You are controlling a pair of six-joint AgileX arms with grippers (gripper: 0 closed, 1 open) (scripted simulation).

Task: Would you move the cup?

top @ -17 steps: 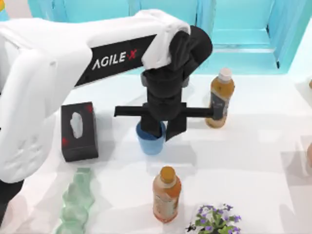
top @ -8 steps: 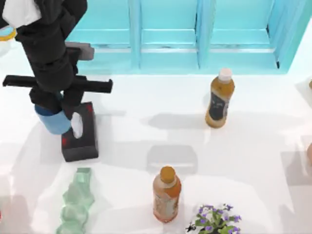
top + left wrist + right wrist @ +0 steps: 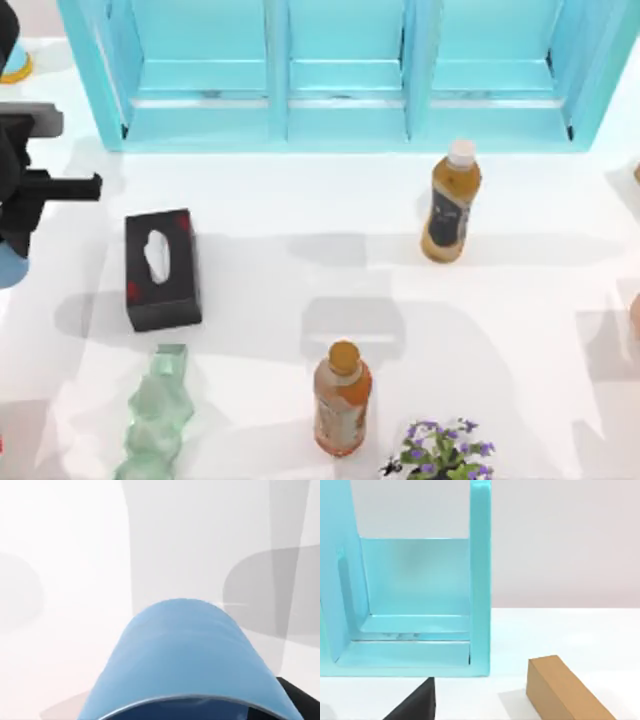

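**Cup in Transit at the Left Edge of the Bench**

While the cup (image 3: 9, 268) is held clear of the bench (image 3: 300, 290), the task is judged to be at its carrying stage: the pick-up is complete, and the set-down and release are still outstanding. In the top view the left gripper (image 3: 14, 235) is located at the left edge of the bench, and a sliver of blue is seen directly beneath its black body. In the left wrist view the cup (image 3: 185, 655) is seen close against the camera with its rim nearest, which is consistent with a firm hold by the fingers; the contact itself is not visible. No set-down place is identifiable, so the remaining distance cannot be stated.

The right arm is parked. Its wrist view faces the turquoise shelf unit (image 3: 415, 605), and whether its fingers are apart or together cannot be told.

Materials and shapes are recorded as follows:

- The cup is a smooth, matt blue shell, tapered toward its base, without a handle.
- The bench surface is white, flat and lightly glossy.
- A black tissue box (image 3: 162, 268) is rectangular, with an oval opening on top.
- A pale green vase (image 3: 155, 420) is translucent and wavy.
- A bottle near the shelf (image 3: 450, 200) and a bottle near the front edge (image 3: 341, 398) are amber, with dark and pale labels respectively.
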